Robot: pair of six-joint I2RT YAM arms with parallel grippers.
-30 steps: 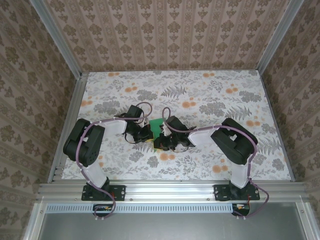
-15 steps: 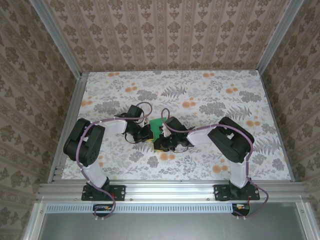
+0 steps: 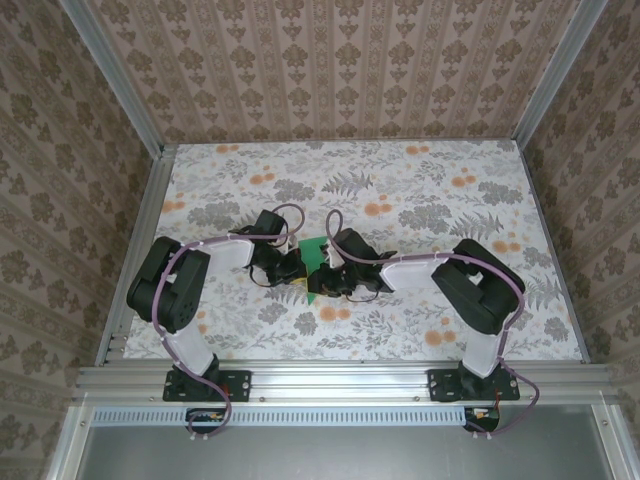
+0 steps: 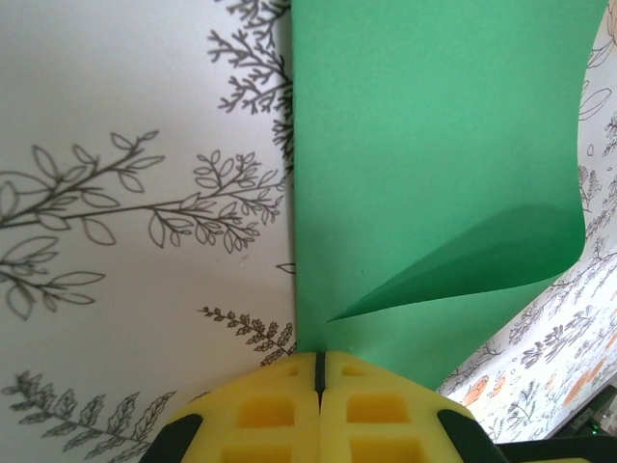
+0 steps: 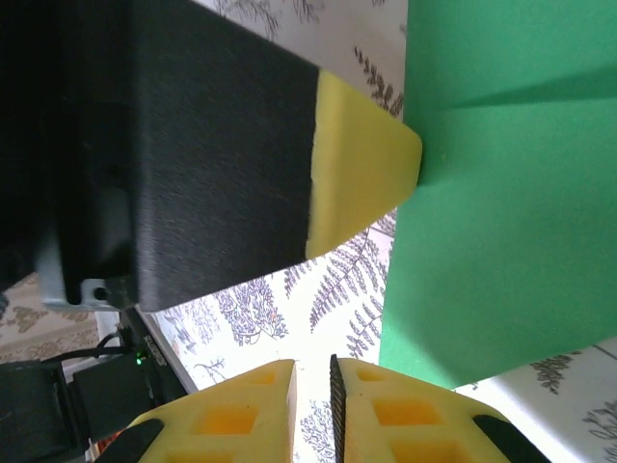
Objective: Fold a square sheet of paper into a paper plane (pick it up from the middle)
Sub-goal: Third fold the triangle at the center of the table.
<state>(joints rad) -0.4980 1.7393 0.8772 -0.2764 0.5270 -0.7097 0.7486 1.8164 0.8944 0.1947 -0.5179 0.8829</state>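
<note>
1. top external view, nearest me: both arm bases are bolted to the aluminium rail (image 3: 340,378) at the table's near edge, with the left arm (image 3: 165,285) on the left and the right arm (image 3: 480,285) on the right.
2. each arm elbows outward and then reaches inward, so the two wrists meet near the middle of the flower-patterned table (image 3: 420,330).
3. the left gripper (image 3: 297,266) and right gripper (image 3: 322,281) sit just beside each other, tips facing. the bright green paper plane (image 3: 318,247) lies between and under them, and green shows on both the far and near sides of the right gripper.
4. left wrist view: the left gripper (image 4: 318,386) has its yellow fingertips pressed together with only a seam between them, pinching the near edge of the paper plane (image 4: 434,145). the paper runs away from the tips as a broad sheet with one slanted flap folded over it, and its right edge curls up off the table.
5. right wrist view: the right gripper (image 5: 313,386) has its yellow fingertips a narrow slit apart, with table pattern showing through and nothing between them. a corner of the paper plane (image 5: 501,241) lies just beyond the fingertip on the right of that view, and i cannot tell whether they touch. further on, the left gripper (image 5: 410,154) bites the paper's edge with its yellow tip.
6. farthest off, the table runs on to the wallpapered walls (image 3: 330,70).
</note>
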